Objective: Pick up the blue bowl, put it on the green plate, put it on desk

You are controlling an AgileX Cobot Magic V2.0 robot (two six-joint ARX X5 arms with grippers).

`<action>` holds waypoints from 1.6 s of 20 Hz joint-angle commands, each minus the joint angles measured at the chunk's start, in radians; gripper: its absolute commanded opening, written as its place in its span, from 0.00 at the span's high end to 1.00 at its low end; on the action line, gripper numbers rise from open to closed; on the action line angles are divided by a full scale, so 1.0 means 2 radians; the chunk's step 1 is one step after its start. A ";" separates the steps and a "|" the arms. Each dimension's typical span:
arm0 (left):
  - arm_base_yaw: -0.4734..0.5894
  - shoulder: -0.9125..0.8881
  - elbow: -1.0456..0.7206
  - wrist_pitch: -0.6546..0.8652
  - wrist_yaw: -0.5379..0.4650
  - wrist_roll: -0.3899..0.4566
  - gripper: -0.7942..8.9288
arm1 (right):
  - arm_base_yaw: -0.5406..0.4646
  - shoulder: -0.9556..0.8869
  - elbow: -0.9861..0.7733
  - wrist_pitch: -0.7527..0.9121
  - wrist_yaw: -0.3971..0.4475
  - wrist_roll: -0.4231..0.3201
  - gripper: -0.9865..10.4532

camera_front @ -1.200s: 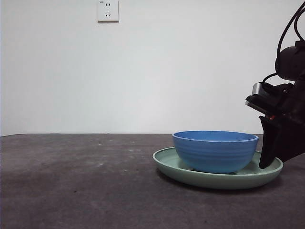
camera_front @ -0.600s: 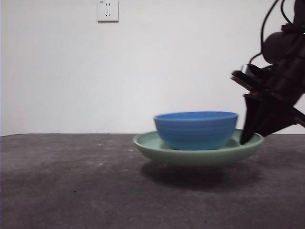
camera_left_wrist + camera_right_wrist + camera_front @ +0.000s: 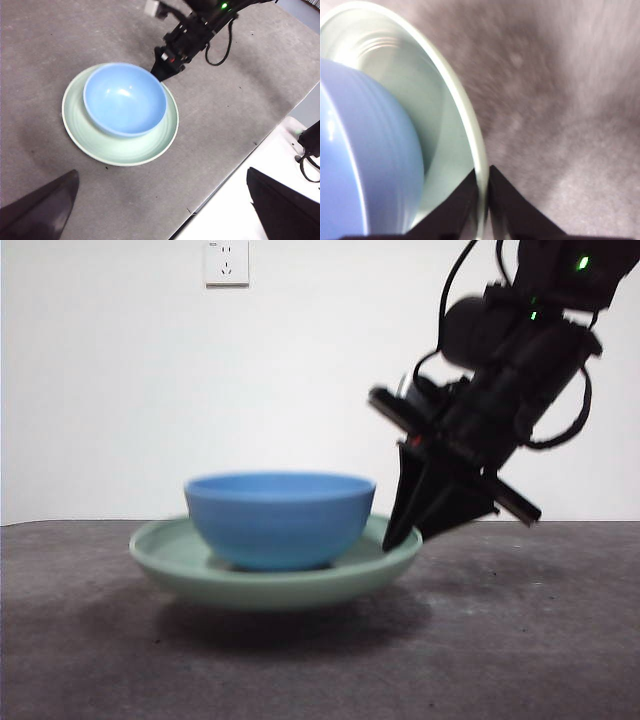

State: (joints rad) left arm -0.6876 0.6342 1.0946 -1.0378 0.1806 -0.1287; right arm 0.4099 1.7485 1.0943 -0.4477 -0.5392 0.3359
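Black jaws of the right gripper (image 3: 481,200) are clenched on the rim of the green plate (image 3: 190,570), one jaw inside the rim and one outside, so the plate edge runs straight out between them. From that pinch the plate extends away from the jaws, with the blue bowl (image 3: 278,520) sitting upright in its well, just past the jaw tips and not touching them. In the front view a shadow shows under the plate; I judge it is held just above the table (image 3: 80,640) or barely skimming it, can't tell which. Next move looks like a set-down, and with a grip on one edge only, the far side could sag and the bowl slide. Left gripper (image 3: 160,210) hangs high and well clear, jaws spread wide, nothing between them. Bowl is empty.
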 commanded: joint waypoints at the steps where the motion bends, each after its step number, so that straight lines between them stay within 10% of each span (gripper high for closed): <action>1: -0.002 0.002 0.006 0.006 0.000 0.006 0.37 | 0.004 0.025 0.009 0.005 -0.004 0.012 0.91; 9: -0.002 0.002 0.006 0.006 0.000 0.006 0.37 | 0.004 0.048 0.009 0.008 0.003 0.012 0.89; 18: -0.002 0.002 0.006 0.004 0.000 0.006 0.37 | -0.027 0.027 0.009 0.007 0.025 -0.002 0.61; 26: -0.002 0.002 0.006 0.003 0.000 0.008 0.37 | -0.061 -0.116 0.009 -0.043 0.043 -0.007 0.44; 32: -0.002 0.002 0.006 0.003 0.000 0.008 0.37 | -0.058 -0.278 0.009 -0.201 0.101 -0.090 0.40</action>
State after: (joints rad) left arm -0.6876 0.6342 1.0943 -1.0431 0.1806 -0.1215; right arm 0.2878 1.2034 1.0950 -0.8314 -0.3470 0.2131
